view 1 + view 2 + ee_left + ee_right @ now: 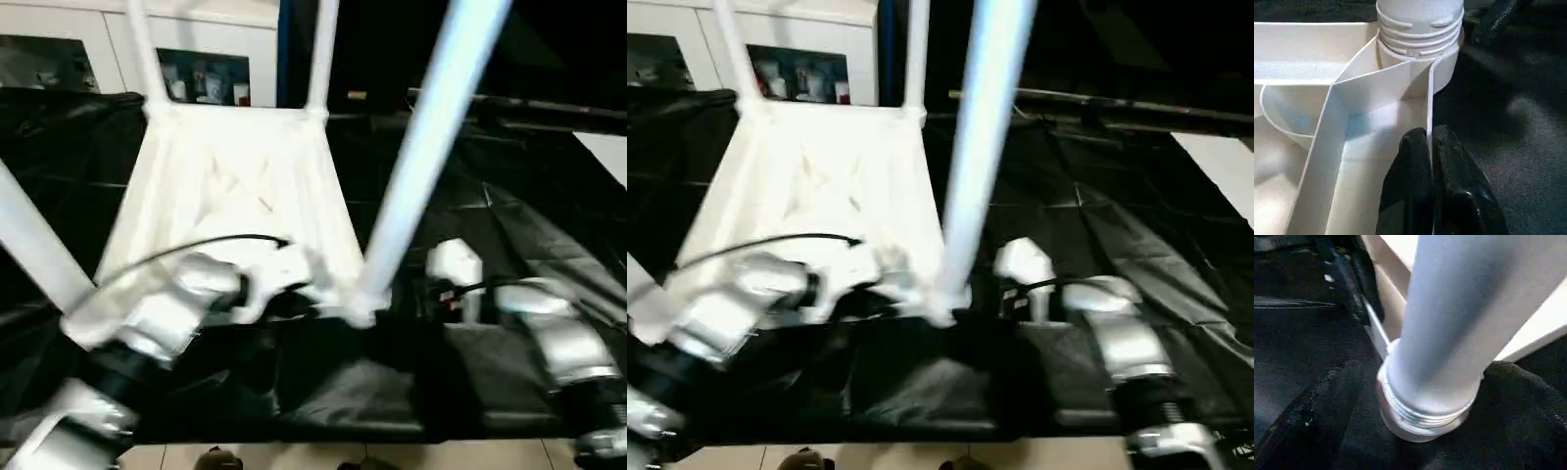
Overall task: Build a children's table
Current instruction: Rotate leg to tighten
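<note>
Table top (235,186) underside up; near leg (421,157) upright, tilted.

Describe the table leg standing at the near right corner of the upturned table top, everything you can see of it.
The near right leg is a long white cylindrical tube, plastic by its look, leaning slightly as it rises from the round corner socket of the upturned table top. Thread ridges show at its base, just above the socket rim. The left tool is shut on the top's thin edge wall beside that socket; the right tool sits close beside the leg's base, not visibly touching it.
</note>
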### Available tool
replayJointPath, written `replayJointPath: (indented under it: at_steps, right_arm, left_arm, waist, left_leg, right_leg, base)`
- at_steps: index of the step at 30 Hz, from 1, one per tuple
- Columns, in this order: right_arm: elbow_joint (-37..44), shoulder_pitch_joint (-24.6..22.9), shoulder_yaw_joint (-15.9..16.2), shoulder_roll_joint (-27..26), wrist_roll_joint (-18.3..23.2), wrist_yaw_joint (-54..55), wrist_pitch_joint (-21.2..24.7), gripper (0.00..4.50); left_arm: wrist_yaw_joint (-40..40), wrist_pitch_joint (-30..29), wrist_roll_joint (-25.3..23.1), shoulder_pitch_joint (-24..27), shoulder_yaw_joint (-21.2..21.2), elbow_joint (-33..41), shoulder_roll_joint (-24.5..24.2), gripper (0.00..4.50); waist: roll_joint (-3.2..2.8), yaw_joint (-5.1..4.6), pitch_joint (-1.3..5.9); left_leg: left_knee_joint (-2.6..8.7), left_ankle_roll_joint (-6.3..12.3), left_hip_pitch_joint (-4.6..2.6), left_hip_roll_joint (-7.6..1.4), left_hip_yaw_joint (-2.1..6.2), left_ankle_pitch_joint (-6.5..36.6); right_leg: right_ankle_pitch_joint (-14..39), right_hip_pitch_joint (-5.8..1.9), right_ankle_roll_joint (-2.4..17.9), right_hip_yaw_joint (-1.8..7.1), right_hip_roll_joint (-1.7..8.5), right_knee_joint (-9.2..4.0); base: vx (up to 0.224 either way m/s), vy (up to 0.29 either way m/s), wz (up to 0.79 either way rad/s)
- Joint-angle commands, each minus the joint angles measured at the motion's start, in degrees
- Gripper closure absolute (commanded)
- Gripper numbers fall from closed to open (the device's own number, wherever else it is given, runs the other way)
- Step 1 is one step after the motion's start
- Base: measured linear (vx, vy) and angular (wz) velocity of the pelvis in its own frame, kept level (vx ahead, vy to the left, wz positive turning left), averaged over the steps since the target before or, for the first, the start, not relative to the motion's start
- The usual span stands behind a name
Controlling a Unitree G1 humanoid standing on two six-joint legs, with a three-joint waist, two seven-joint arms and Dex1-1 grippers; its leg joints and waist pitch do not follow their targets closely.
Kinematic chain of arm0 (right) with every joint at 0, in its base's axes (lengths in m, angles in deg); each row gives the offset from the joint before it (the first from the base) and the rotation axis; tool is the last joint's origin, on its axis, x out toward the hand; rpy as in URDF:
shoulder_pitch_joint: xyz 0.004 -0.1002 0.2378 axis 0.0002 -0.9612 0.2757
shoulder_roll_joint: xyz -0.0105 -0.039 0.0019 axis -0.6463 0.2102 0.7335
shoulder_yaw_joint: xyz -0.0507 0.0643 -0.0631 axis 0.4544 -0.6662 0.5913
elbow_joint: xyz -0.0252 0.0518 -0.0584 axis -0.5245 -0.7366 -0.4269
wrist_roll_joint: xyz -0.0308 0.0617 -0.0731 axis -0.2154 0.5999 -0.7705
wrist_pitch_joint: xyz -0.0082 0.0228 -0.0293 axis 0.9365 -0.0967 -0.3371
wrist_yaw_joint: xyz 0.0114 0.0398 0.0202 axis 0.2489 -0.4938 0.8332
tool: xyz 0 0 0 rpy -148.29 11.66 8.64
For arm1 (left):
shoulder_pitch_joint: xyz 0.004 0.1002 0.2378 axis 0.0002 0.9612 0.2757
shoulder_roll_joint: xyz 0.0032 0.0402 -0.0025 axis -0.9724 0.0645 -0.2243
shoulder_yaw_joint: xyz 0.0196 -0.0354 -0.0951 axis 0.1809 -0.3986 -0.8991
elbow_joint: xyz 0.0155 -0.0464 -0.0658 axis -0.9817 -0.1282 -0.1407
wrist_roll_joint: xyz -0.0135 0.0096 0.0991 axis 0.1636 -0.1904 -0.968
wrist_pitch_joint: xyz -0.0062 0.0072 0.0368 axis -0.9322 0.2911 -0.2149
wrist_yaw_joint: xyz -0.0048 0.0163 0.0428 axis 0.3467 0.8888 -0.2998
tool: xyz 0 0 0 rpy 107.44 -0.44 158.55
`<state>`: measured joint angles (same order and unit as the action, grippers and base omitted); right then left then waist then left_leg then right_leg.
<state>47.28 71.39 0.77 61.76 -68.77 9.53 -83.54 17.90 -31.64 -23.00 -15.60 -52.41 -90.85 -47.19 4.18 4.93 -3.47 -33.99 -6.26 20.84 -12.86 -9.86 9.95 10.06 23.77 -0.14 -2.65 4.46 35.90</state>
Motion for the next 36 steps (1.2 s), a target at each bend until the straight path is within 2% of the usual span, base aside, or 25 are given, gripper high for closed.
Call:
replayJointPath:
  at_steps: [1, 4, 5, 7, 10, 11, 12, 13, 14, 18, 21, 24, 25, 26, 28, 30, 31, 32, 33, 34, 35, 36]
  right_arm:
    - [-1.47, 2.28, 0.39, -0.77, -0.48, 1.33, -0.64, 0.12]
    - [-3.0, 4.02, 1.28, -1.6, -0.86, 1.77, -0.4, 0.12]
    - [-3.0, 4.02, 1.28, -1.6, -0.86, 1.77, -0.4, 0.12]
    - [-3.92, 4.73, 0.97, -1.96, -0.67, 1.69, -0.8, 0.12]
    - [-4.7, 5.2, 0.67, -2.19, -0.2, 1.33, -1.02, 0.12]
    - [-5.23, 5.33, 0.87, -2.11, -0.24, 0.72, -1.24, 0.36]
    - [-5.67, 5.41, 1.06, -2.05, -0.38, 0.35, -1.49, 0.36]
    - [-6.08, 5.47, 1.21, -2.01, -0.47, 0.04, -1.63, 0.48]
    - [-6.53, 5.62, 1.34, -1.97, -0.49, -0.13, -1.82, 0.48]
    - [-7.68, 6.11, 1.21, -2.19, -0.09, -0.05, -2.0, 1.02]
    - [-7.94, 5.92, 0.94, -2.76, 0.64, -0.09, -1.48, 1.12]
    - [-8.52, 4.85, 0.1, -4.13, 1.68, 0.89, -0.41, 1.43]
    - [-8.85, 4.67, -0.12, -4.44, 1.81, 1.23, -0.31, 1.52]
    - [-9.95, 4.54, -0.72, -5.31, 1.74, 3.27, 0.31, 1.6]
    - [-12.27, 4.61, -1.89, -7.13, 1.29, 8.24, 1.22, 1.71]
    - [-13.49, 4.69, -2.61, -8.2, 1.07, 11.31, 1.79, 1.77]
    - [-15.35, 4.97, -3.7, -10.35, 0.75, 16.81, 2.91, 1.78]
    - [-17.17, 5.33, -4.48, -12.51, 0.0, 22.73, 3.57, 1.8]
    - [-19.32, 6.01, -5.16, -14.96, -0.94, 29.91, 4.07, 1.81]
    - [-20.12, 6.35, -5.32, -15.83, -1.3, 32.41, 4.13, 1.81]
    - [-21.37, 7.11, -5.46, -17.32, -1.89, 36.31, 4.0, 1.81]
    - [-23.41, 8.84, -5.83, -19.76, -2.42, 41.48, 4.07, 1.81]
  left_arm:
    - [1.53, -0.65, 0.85, 0.35, 0.09, -1.92, 1.89, 4.5]
    - [1.16, -0.61, 0.74, -0.1, -0.29, -2.4, 2.05, 4.5]
    - [1.16, -0.61, 0.74, -0.1, -0.29, -2.4, 2.05, 4.5]
    - [0.69, -0.5, 0.4, -0.08, -0.74, -2.43, 1.67, 4.5]
    - [-0.04, -0.49, 0.4, 0.06, -0.97, -2.22, 0.9, 4.5]
    - [-0.38, -0.42, 0.44, 0.13, -1.08, -2.25, 0.49, 4.5]
    - [-0.58, -0.4, 0.44, 0.17, -1.17, -2.27, 0.17, 4.5]
    - [-0.73, -0.32, 0.39, 0.21, -1.21, -2.37, -0.12, 4.5]
    - [-0.87, -0.33, 0.35, 0.22, -1.23, -2.42, -0.3, 4.5]
    - [-0.89, -0.36, 0.2, 0.25, -1.29, -2.5, -0.38, 4.5]
    - [-1.09, -0.63, 0.21, 0.56, -1.39, -2.23, -0.45, 4.5]
    - [-0.84, -0.93, 0.28, 0.71, -1.73, -2.67, -0.43, 4.5]
    - [-0.6, -0.96, 0.26, 0.68, -1.85, -2.91, -0.32, 4.5]
    - [0.29, -1.08, 0.18, 0.62, -2.16, -3.39, 0.13, 4.5]
    - [2.04, -1.55, 0.23, 0.49, -2.81, -4.2, 1.34, 4.5]
    - [3.18, -1.87, 0.22, 0.34, -3.16, -4.68, 2.19, 4.5]
    - [5.83, -2.13, 0.07, -0.33, -3.93, -6.41, 4.07, 4.5]
    - [9.07, -2.35, -0.16, -1.21, -4.82, -8.47, 6.26, 4.5]
    - [13.35, -2.51, -0.48, -2.43, -5.94, -11.11, 9.28, 4.5]
    - [14.8, -2.56, -0.52, -2.88, -6.36, -12.08, 10.38, 4.5]
    - [17.07, -2.85, -0.53, -3.63, -6.9, -13.63, 12.41, 4.5]
    - [19.5, -2.49, -0.99, -4.55, -6.87, -15.5, 14.97, 4.5]
  waist:
    - [0.01, -0.16, 3.52]
    - [0.04, -0.32, 3.65]
    - [-0.05, -0.18, 3.66]
    - [0.08, -0.13, 3.69]
    - [0.07, -0.15, 3.71]
    - [0.02, -0.16, 3.71]
    - [0.36, -0.17, 3.73]
    - [0.19, -0.14, 3.71]
    - [0.17, -0.16, 3.68]
    - [0.17, -0.16, 3.69]
    - [0.12, -0.21, 3.66]
    - [-0.07, -0.3, 3.64]
    - [0.05, -0.43, 3.61]
    - [-0.24, -0.41, 3.57]
    - [-0.13, -0.76, 3.51]
    - [-0.34, -1.4, 3.36]
    - [-0.53, -1.51, 3.36]
    - [-0.67, -1.95, 3.01]
    - [-0.75, -2.66, 2.92]
    - [-0.75, -2.66, 2.92]
    - [-1.09, -3.14, 3.27]
    - [-1.64, -3.82, 3.22]
  left_leg:
    - [4.06, 1.03, -0.41, 0.0, -0.37, 16.82]
    - [4.1, 0.83, -0.27, 0.01, -0.21, 16.93]
    - [4.06, 0.84, -0.48, -0.08, -0.29, 16.89]
    - [4.1, 1.04, -0.26, -0.03, -0.32, 16.18]
    - [4.11, 1.19, -0.22, -0.04, -0.32, 15.99]
    - [4.08, 1.2, -0.25, -0.03, -0.33, 16.28]
    - [4.04, 1.27, -0.24, -0.04, -0.38, 16.16]
    - [4.08, 1.32, -0.19, -0.05, -0.33, 15.91]
    - [4.08, 1.32, -0.14, -0.06, -0.31, 15.9]
    - [4.08, 1.29, -0.19, -0.07, -0.35, 15.66]
    - [4.14, 1.26, -0.2, -0.1, -0.31, 15.96]
    - [4.2, 1.12, -0.21, -0.09, -0.27, 16.4]
    - [4.19, 1.07, -0.21, -0.05, -0.29, 16.79]
    - [4.23, 0.9, -0.29, -0.04, -0.25, 17.11]
    - [4.31, 0.51, -0.16, 0.05, -0.14, 18.07]
    - [4.41, -0.3, -0.27, 0.17, 0.08, 19.82]
    - [4.35, -0.4, -0.31, 0.24, 0.14, 20.39]
    - [4.43, -0.76, -0.49, 0.37, 0.26, 21.96]
    - [4.21, -1.65, -0.9, 0.79, 0.52, 24.19]
    - [4.21, -1.65, -0.9, 0.79, 0.52, 24.19]
    - [4.25, -1.83, -1.12, 0.8, 0.88, 25.29]
    - [4.56, -1.32, -0.96, 0.7, 1.24, 27.46]
  right_leg:
    - [24.4, -2.27, 7.84, 1.6, 2.51, -5.59]
    - [24.99, -2.34, 7.44, 1.51, 2.56, -5.55]
    - [23.9, -2.19, 7.69, 1.62, 2.53, -5.58]
    - [22.01, -2.45, 8.24, 1.69, 2.5, -5.34]
    - [21.47, -2.44, 8.61, 1.61, 2.49, -5.21]
    - [21.91, -2.39, 8.62, 1.59, 2.51, -5.27]
    - [22.0, -2.4, 8.58, 1.6, 2.52, -5.31]
    - [22.09, -2.45, 8.57, 1.62, 2.59, -5.22]
    - [22.18, -2.45, 8.54, 1.61, 2.6, -5.23]
    - [21.9, -2.42, 8.76, 1.62, 2.57, -5.21]
    - [22.13, -2.4, 8.73, 1.61, 2.57, -5.23]
    - [22.72, -2.38, 8.59, 1.62, 2.6, -5.28]
    - [23.36, -2.34, 8.47, 1.61, 2.58, -5.41]
    - [23.84, -2.26, 8.43, 1.61, 2.61, -5.45]
    - [25.65, -2.32, 7.94, 1.46, 2.58, -5.61]
    - [29.33, -2.11, 6.8, 1.27, 2.64, -6.04]
    - [30.27, -2.06, 6.5, 1.22, 2.67, -6.19]
    - [33.32, -1.71, 5.55, 1.01, 2.55, -6.66]
    - [38.77, -1.55, 3.39, 0.35, 2.62, -7.66]
    - [38.77, -1.55, 3.39, 0.35, 2.62, -7.66]
    - [38.92, -1.9, 2.96, -0.16, 2.72, -7.81]
    - [37.97, -2.28, 2.55, -1.21, 2.62, -8.35]
  base:
    - [0.0, 0.0, 0.0]
    - [0.0, 0.0, 0.0]
    - [0.0, 0.0, 0.0]
    - [0.0, 0.0, 0.0]
    - [0.0, 0.0, 0.0]
    - [0.0, 0.0, 0.0]
    - [0.0, 0.0, 0.0]
    - [0.0, 0.0, 0.0]
    - [0.0, 0.0, 0.0]
    - [0.0, 0.0, 0.0]
    - [0.0, 0.0, 0.0]
    - [0.0, 0.0, 0.0]
    - [0.0, 0.0, 0.0]
    - [0.0, 0.0, 0.0]
    - [0.0, 0.0, 0.0]
    - [0.0, 0.0, 0.0]
    - [0.0, 0.0, 0.0]
    - [0.0, 0.0, 0.0]
    - [0.0, 0.0, 0.0]
    - [0.0, 0.0, 0.0]
    - [0.0, 0.0, 0.0]
    - [0.0, 0.0, 0.0]
